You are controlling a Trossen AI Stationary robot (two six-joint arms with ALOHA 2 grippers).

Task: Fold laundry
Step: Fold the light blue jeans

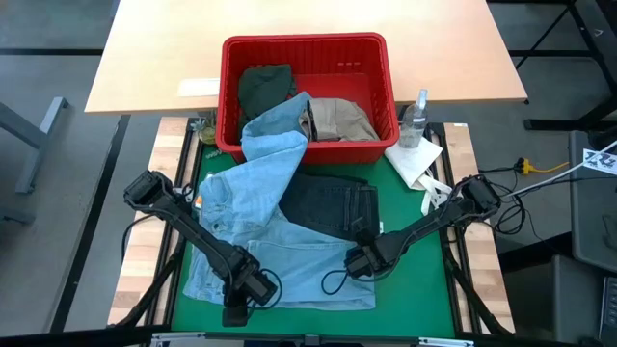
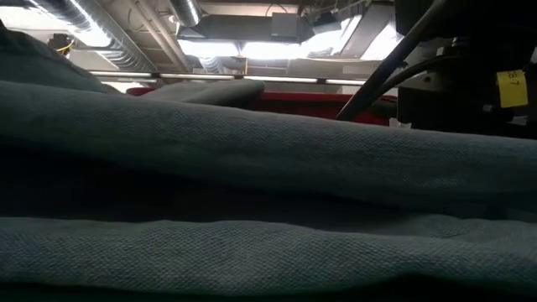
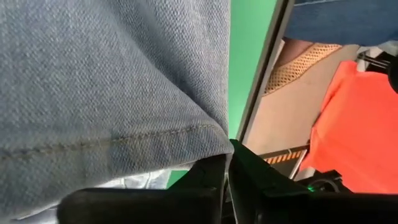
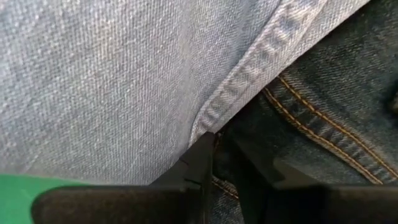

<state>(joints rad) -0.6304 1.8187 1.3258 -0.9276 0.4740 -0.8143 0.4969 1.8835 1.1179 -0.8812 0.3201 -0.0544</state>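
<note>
**Both grippers pinching denim**

We saw light denim spread on the green desk, trailing into the red basket. The left gripper had its fingers closed on its near hem. The right gripper pinched its edge beside dark jeans.

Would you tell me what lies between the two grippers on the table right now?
In the high view, only light blue denim spans the stretch between the left gripper and the right gripper.
</note>
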